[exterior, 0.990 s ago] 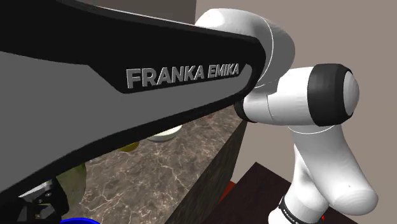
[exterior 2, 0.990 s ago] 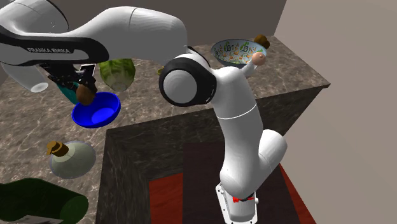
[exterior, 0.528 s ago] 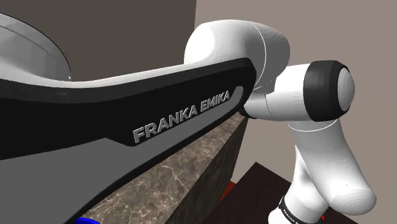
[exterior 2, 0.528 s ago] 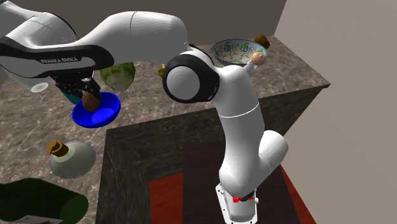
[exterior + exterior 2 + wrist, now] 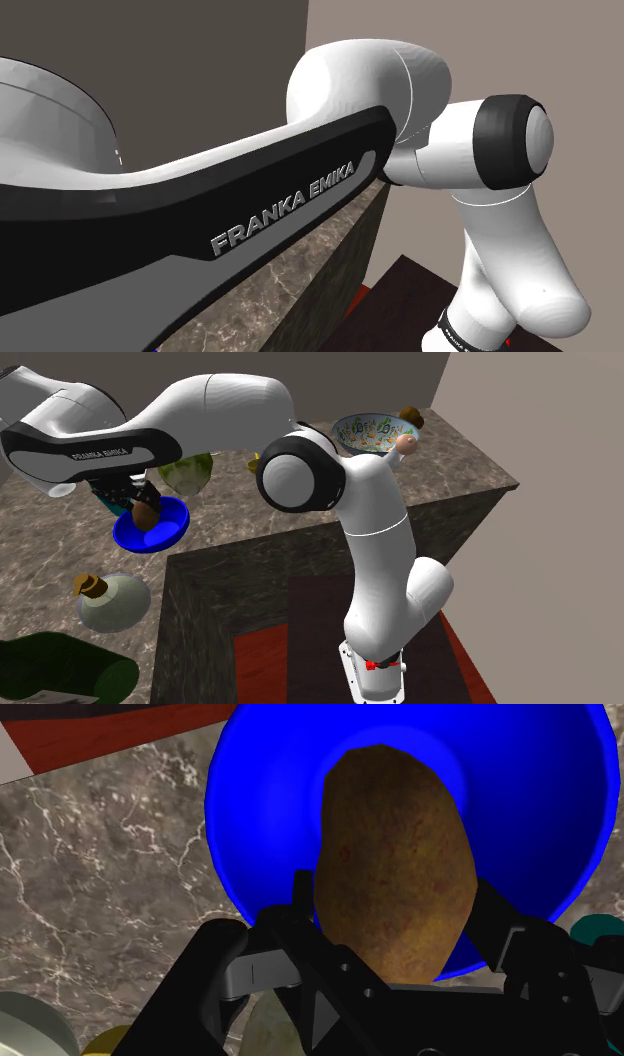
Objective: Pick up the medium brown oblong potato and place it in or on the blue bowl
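— What moved over the last second?
— My end effector [image 5: 138, 502] dropped, carrying the potato [image 5: 147, 515] from the blue bowl's [image 5: 172, 528] edge toward its middle.
— Shoulder view?
— My forearm [image 5: 200, 205] swung lower, covering more table [image 5: 300, 280].

The potato [image 5: 395, 869] is showing brown, mottled skin and an oblong, egg-like shape. It is sitting clasped between the two black fingers of the gripper [image 5: 397, 914], its long axis running along them and its free end pointing into the bowl [image 5: 265, 799]. The bowl is glossy deep blue and round, and is standing upright on the marbled counter [image 5: 100, 854]. Whether potato and bowl are touching is not showing.
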Robot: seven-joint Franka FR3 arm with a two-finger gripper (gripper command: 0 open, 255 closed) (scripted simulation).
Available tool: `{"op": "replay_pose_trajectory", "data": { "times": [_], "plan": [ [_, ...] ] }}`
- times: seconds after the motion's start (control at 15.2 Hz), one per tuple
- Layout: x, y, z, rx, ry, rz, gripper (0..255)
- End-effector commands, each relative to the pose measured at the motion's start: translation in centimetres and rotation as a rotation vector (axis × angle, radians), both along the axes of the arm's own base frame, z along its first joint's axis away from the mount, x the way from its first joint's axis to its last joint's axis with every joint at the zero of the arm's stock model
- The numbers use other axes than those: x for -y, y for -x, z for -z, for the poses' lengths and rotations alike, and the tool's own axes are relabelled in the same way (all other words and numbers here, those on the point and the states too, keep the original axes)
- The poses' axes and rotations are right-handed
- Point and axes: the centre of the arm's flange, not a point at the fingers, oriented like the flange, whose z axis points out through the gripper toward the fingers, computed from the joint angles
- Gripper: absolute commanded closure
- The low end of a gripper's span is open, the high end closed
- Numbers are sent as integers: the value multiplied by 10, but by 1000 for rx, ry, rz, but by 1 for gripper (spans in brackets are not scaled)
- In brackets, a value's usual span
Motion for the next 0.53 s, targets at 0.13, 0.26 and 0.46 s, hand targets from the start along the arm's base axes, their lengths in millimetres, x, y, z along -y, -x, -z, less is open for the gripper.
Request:
{"op": "replay_pose_trajectory", "data": {
  "times": [0.13,0.26,0.46],
  "plan": [
    [0,0,0,0,0,0,0],
    [0,0,0,0,0,0,0],
    [0,0,0,0,0,0,0]
  ]
}}
